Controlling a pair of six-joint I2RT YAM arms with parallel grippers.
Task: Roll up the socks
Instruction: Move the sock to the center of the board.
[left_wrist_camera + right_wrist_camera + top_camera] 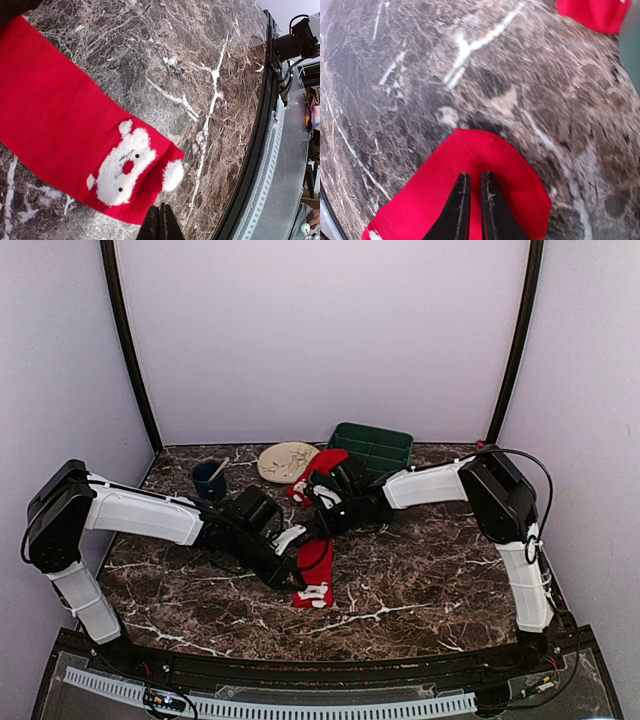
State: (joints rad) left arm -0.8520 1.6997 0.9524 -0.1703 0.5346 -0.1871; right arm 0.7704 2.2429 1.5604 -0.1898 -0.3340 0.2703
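A red sock [317, 565] lies flat in the middle of the marble table, its white bear-patterned end [121, 167] toward the near edge. My left gripper [161, 212] is shut, its tips at the edge of that patterned end [313, 595]; I see no fabric between them. My right gripper [475, 176] sits over the sock's plain rounded end [485, 150], its fingers almost together with red fabric in the slim gap. The second red sock [325, 462] lies farther back beside the plate and shows in the right wrist view's corner [592, 12].
At the back stand a green divided bin [375, 447], a beige plate [287, 461] and a dark blue cup [209, 480] with a stick in it. The black table rim [260, 150] runs close to the patterned sock end. White walls enclose three sides.
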